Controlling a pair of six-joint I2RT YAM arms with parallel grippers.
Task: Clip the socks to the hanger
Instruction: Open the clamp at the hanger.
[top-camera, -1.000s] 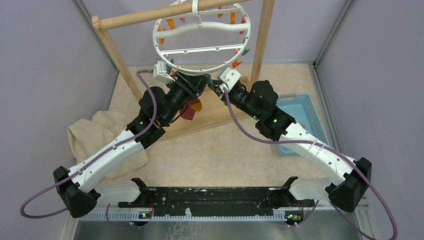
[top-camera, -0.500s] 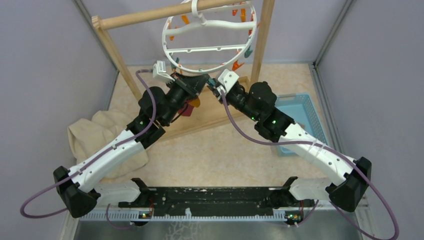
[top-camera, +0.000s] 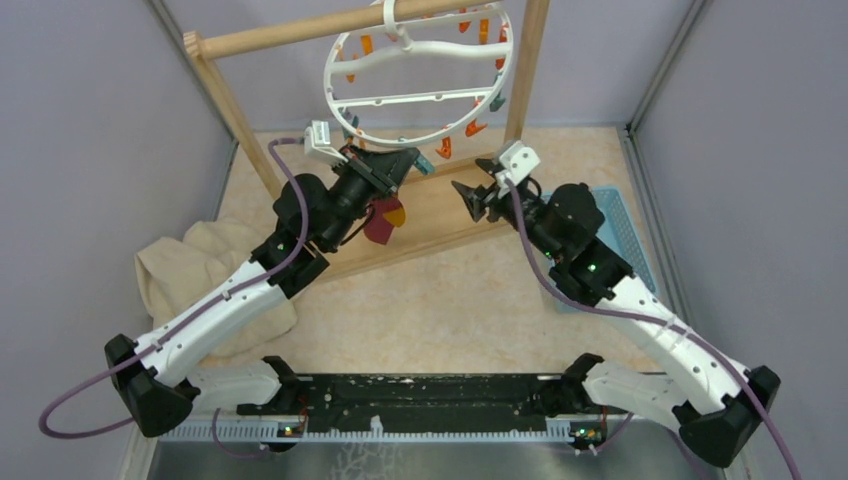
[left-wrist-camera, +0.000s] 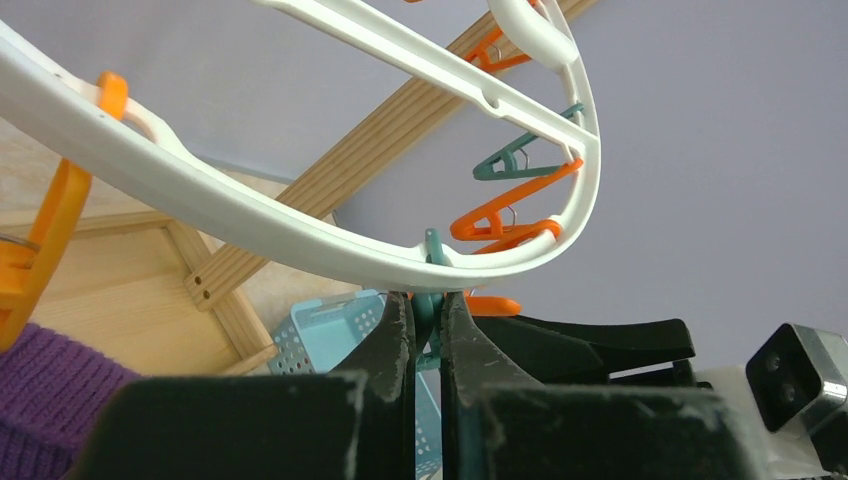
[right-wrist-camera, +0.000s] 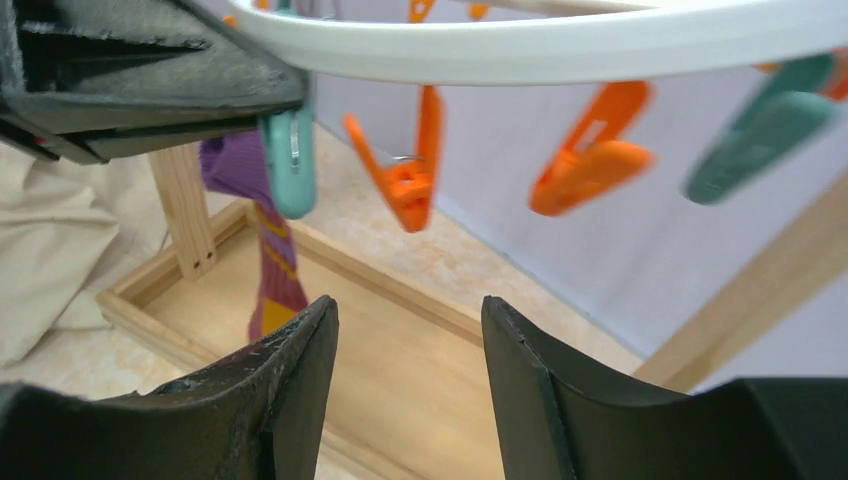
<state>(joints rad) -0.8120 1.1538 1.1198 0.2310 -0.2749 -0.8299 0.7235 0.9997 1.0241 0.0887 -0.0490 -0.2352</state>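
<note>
The white ring hanger (top-camera: 415, 98) hangs from the wooden bar by its hook. My left gripper (top-camera: 410, 160) reaches up under the ring's near rim (left-wrist-camera: 300, 235) and is shut on a teal clip (left-wrist-camera: 432, 243) there. That teal clip (right-wrist-camera: 290, 170) also shows in the right wrist view, below the left fingers (right-wrist-camera: 150, 70). A maroon-purple sock (top-camera: 380, 220) with orange stripes hangs below the ring beside the left arm (right-wrist-camera: 268, 250); I cannot tell which clip holds it. My right gripper (top-camera: 467, 197) is open and empty (right-wrist-camera: 410, 310), to the right and lower, apart from the ring.
Several orange clips (right-wrist-camera: 410, 185) and teal clips (right-wrist-camera: 765, 130) dangle from the ring. The wooden stand's base (top-camera: 440, 215) lies under both grippers and its post (top-camera: 525, 70) is behind the right one. A blue basket (top-camera: 605, 215) sits at right, a beige cloth (top-camera: 195, 265) at left.
My right gripper let go near the ring, opened and drew back to the right and down. My left gripper closed on the teal clip. The ring swung slightly up and right.
</note>
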